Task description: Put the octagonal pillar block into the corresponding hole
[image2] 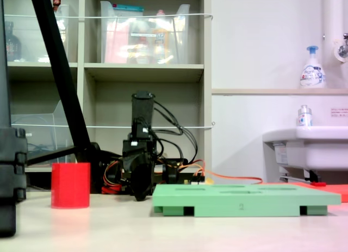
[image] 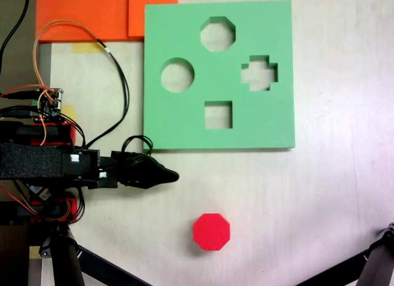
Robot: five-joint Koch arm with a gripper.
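Although the octagonal pillar block [image: 211, 231] is meant to end up in the green board [image: 184, 129], it sits alone on the pale table [image: 320, 193], untouched, so by my reading nothing of the task is done: the approach, the grasp, the carry and the fitting all remain. In the first exterior view the claw [image: 167, 175] points toward the first exterior view's right, its dark tip drawn to a single point with no gap showing, so it looks clenched on nothing. The block lies beyond the tip and off to one side of it, toward the first exterior view's bottom, near but clearly apart. The board lies on the other side of the claw, just beside it, and the corresponding hole [image: 217, 34] is the cutout farthest from the tip, past the round hole [image: 177, 75] and the square hole [image: 218, 114], with the cross-shaped hole [image: 259, 73] off toward the first exterior view's right. In the second exterior view the claw [image2: 140, 191] hangs close to the table between the block [image2: 70, 185] and the board's near edge [image2: 244, 205], but it is dark against dark wiring and seen end on, so its tip is hard to make out. There the cutouts show only as thin slits, and a black post [image2: 60, 73] crosses the second exterior view's left.
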